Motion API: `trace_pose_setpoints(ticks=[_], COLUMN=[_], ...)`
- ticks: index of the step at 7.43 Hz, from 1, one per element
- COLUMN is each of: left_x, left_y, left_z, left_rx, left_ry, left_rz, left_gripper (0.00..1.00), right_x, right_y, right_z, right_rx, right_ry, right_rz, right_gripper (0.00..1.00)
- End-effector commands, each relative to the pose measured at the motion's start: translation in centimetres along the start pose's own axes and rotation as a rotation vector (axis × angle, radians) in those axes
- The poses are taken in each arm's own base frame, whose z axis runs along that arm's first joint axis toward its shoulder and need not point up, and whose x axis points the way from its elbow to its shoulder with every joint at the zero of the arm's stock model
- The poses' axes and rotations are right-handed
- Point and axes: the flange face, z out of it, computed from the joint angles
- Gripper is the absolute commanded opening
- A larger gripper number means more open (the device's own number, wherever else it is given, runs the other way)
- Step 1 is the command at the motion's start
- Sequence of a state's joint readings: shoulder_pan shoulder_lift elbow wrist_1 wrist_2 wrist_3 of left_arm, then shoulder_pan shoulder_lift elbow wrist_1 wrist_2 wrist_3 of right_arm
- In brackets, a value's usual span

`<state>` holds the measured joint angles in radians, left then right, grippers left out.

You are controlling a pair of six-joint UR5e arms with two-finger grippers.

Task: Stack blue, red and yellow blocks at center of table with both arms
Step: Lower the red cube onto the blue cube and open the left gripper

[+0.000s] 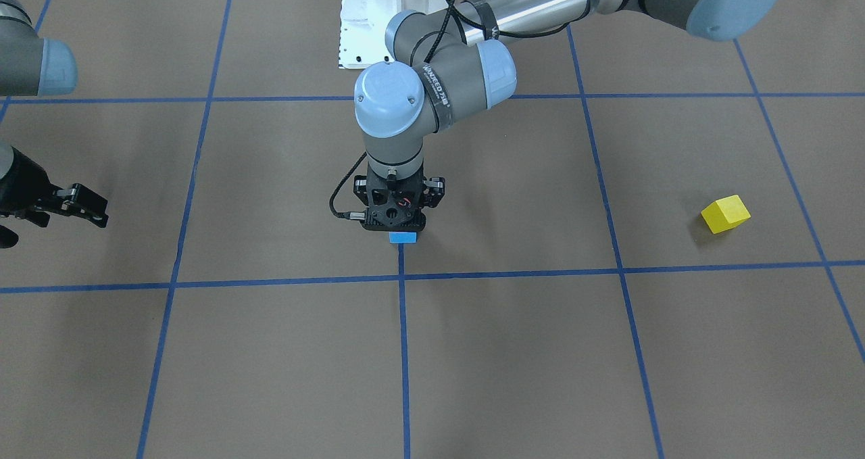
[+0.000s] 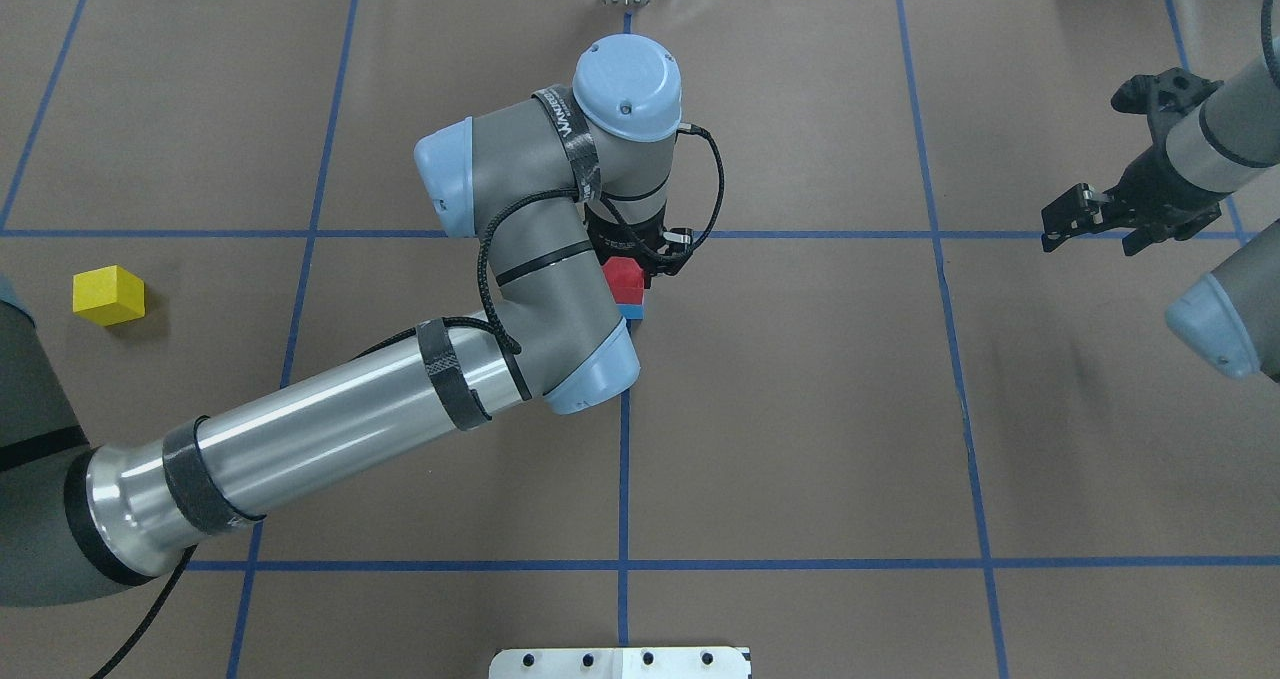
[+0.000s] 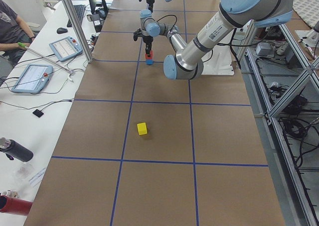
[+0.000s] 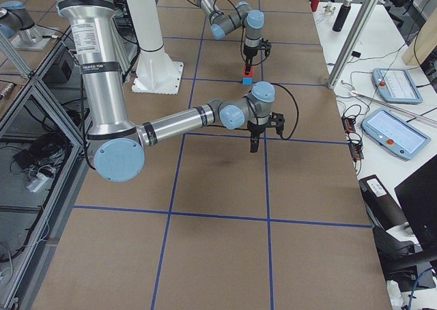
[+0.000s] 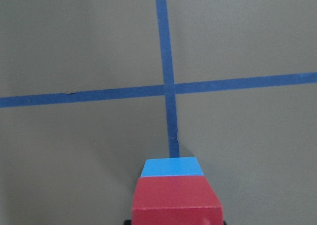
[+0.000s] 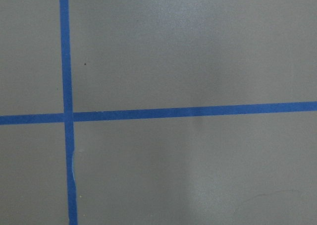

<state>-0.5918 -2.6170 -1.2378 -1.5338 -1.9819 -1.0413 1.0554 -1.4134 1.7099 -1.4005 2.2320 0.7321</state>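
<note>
The left gripper hung straight down over the middle of the table, its wrist folded above the stack. Under it the red block sat on the blue block, the 2 squared up with each other. In the left wrist view the red block filled the bottom edge and a strip of blue showed past it. The stack stood on a line of the blue tape, just short of a crossing. The jaws stood at the red block's height, closed on it.

The yellow block lay alone, well apart, far out on the robot's left side, turned slightly askew to the grid.

The right gripper hovered above the table at the far right, well away from the stack. Its 2 fingers were spread wide with nothing between them.
</note>
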Motion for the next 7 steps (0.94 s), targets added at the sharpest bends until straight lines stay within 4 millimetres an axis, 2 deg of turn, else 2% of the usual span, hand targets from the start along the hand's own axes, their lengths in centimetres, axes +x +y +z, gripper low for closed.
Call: trace_pose_setpoints(ticks=[1, 2, 3, 4, 5, 7], left_x=[0.07, 0.0, -0.03, -0.11, -0.05, 0.02], left_y=[0.07, 0.07, 0.05, 0.05, 0.14, 0.09], left_z=[0.03, 0.1, 0.17, 0.26, 0.32, 0.03], left_rx=[0.0, 0.0, -0.001, -0.001, -0.003, 0.001], left_ry=[0.001, 0.001, 0.0, -0.001, -0.001, 0.003], left_rz=[0.001, 0.001, 0.002, 0.002, 0.004, 0.003], left_gripper=[0.19, 0.31, 0.62, 0.87, 0.99, 0.99], right_x=[0.0, 0.0, 0.0, -0.08, -0.08, -0.03], right_y=[-0.02, -0.02, -0.02, -0.06, -0.06, -0.08], right_z=[0.02, 0.02, 0.02, -0.02, -0.02, 0.04], right_rx=[0.0, 0.0, 0.0, 0.001, 0.001, 0.0], right_ry=[0.0, 0.0, 0.0, -0.001, -0.001, 0.0], right_rz=[0.0, 0.001, 0.001, 0.001, 0.0, 0.001], right_gripper=[0.99, 0.99, 0.99, 0.99, 0.99, 0.99])
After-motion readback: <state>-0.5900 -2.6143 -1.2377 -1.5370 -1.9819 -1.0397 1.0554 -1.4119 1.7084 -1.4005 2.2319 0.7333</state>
